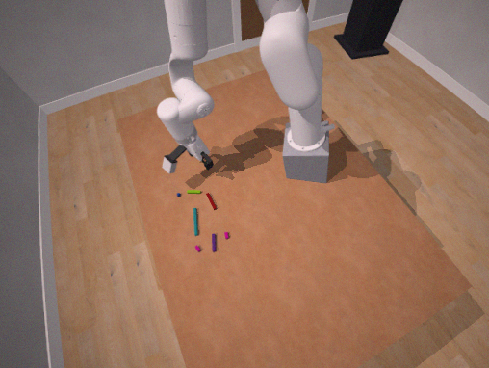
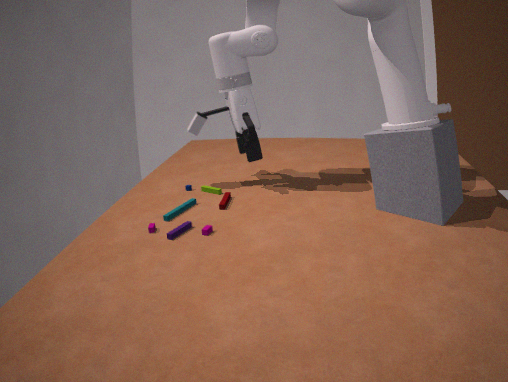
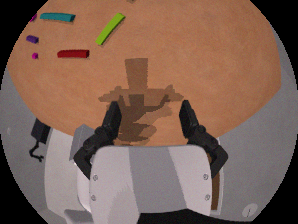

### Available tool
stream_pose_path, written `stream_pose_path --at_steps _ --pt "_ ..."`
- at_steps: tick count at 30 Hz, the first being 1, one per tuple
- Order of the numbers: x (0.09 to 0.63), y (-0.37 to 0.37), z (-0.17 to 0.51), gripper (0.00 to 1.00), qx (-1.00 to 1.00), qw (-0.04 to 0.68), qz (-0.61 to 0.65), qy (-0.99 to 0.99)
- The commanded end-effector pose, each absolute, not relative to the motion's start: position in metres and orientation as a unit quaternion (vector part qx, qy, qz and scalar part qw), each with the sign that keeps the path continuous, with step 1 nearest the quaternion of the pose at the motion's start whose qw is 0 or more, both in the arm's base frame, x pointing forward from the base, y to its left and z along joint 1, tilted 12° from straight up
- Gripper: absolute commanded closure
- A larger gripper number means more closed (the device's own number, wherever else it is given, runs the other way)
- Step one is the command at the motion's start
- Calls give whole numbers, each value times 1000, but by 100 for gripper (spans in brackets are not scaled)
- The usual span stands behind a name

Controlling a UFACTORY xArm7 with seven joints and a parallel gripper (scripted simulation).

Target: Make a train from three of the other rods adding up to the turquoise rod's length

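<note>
The turquoise rod (image 1: pixel 195 222) (image 2: pixel 180 209) (image 3: pixel 57 17) lies flat. The lime rod (image 1: pixel 193 192) (image 2: pixel 211 190) (image 3: pixel 110 29) and the small blue rod (image 1: pixel 178 195) (image 2: pixel 188 188) lie beyond its far end. The red rod (image 1: pixel 211 201) (image 2: pixel 225 200) (image 3: pixel 73 53) lies to its right in the top and exterior views. The purple rod (image 1: pixel 214 243) (image 2: pixel 179 230) (image 3: pixel 32 39) lies between one magenta rod (image 1: pixel 198 249) (image 2: pixel 152 228) and another magenta rod (image 1: pixel 227 235) (image 2: pixel 207 230). All lie apart. My gripper (image 1: pixel 207 162) (image 2: pixel 249 150) (image 3: pixel 150 107) is open and empty, above the table behind the lime and red rods.
The brown table top (image 1: pixel 313 270) (image 2: pixel 300 280) bears all the rods. The arm's grey base block (image 1: pixel 306 166) (image 2: pixel 410 172) stands to the right of the rods in the top and exterior views. The arm's shadow falls on the table below the gripper.
</note>
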State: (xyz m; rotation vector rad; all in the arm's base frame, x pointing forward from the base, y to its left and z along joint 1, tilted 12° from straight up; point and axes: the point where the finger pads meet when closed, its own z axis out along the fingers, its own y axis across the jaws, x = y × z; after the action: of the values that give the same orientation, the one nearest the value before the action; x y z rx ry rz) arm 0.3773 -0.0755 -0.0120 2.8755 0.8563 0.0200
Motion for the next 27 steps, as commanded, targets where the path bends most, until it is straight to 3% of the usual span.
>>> stream_pose_path --at_steps 1,27 --pt "379 -75 -11 0 955 73 9 288" --pt "393 -20 -5 0 910 82 45 404"
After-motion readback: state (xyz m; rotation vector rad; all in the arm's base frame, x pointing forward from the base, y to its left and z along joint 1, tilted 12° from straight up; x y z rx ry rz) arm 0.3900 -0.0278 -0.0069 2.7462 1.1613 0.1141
